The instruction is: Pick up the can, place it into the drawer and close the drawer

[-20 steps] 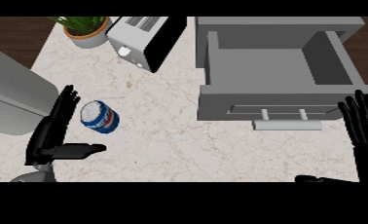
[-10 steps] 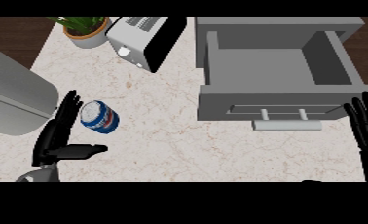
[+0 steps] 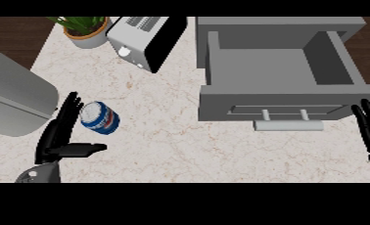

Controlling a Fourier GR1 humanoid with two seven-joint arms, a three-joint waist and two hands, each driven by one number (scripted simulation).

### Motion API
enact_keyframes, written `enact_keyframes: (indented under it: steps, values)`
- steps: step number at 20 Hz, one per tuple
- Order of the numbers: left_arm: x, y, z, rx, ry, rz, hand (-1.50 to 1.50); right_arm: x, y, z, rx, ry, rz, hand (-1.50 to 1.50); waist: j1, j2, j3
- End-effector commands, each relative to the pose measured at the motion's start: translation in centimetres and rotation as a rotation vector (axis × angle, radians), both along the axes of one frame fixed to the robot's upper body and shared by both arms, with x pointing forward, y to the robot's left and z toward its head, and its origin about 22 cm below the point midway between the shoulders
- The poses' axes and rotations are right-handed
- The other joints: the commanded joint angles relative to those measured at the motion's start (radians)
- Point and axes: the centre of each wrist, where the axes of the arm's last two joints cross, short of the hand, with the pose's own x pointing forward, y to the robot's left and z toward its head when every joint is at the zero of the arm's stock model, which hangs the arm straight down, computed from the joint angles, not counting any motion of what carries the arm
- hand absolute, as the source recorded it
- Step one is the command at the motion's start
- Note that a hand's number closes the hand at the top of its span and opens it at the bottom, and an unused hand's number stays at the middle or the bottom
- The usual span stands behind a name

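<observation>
Head view: my left hand [image 3: 54, 138] is released, fingers straight just beside the can [image 3: 100, 118]; right hand [image 3: 362, 121] is relaxed near the open drawer [image 3: 278, 102].

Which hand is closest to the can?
The left hand: it is open right beside the can, thumb stretched out below it. The right hand is far off at the right edge, by the drawer.

Potted plant [image 3: 85, 34] at the worktop's [image 3: 173, 138] back left corner. Toaster [image 3: 146, 42] just right of it, angled, silver top with slots, black side, round knob on the near end. Big grey rounded object [image 3: 22, 99] at the left edge, can't tell what it is. Worktop is pale marble.
</observation>
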Motion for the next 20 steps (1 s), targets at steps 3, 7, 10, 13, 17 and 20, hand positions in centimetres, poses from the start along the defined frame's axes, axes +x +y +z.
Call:
enact_keyframes:
  steps: [3, 7, 10, 13, 17, 20]
  values:
    - [1.1, 0.2, 1.8, 0.003, 0.005, 0.007, -1.5, 0.1, -2.1, -0.4, 0.005, 0.003, -0.016, -1.5, 0.003, -0.001, 0.0]
    - [1.0, -1.6, -1.7, 0.007, 0.005, 0.015, -1.5, -0.7, -0.1, -0.9, -0.006, 0.022, 0.0, -1.5, -0.001, 0.0, 0.0]
    - [2.4, -2.0, -0.7, -0.002, -0.013, -0.015, -1.5, -1.6, 0.5, -1.0, -0.002, 0.019, 0.021, -1.5, -0.001, -0.001, 0.0]
    - [3.3, -2.8, -0.1, -0.032, 0.006, -0.027, -1.5, -0.7, -2.8, -0.3, 0.01, -0.008, -0.007, -1.5, 0.0, -0.001, 0.0]
    - [2.5, -1.1, 0.0, -0.01, 0.007, -0.017, -1.5, -0.4, -0.2, 0.4, 0.006, -0.006, -0.026, -1.5, 0.002, -0.001, 0.0]
    - [5.2, -4.9, -1.1, -0.01, -0.007, -0.039, -1.5, -1.2, 0.5, 0.2, 0.025, 0.001, 0.005, -1.5, -0.007, 0.001, -0.001]
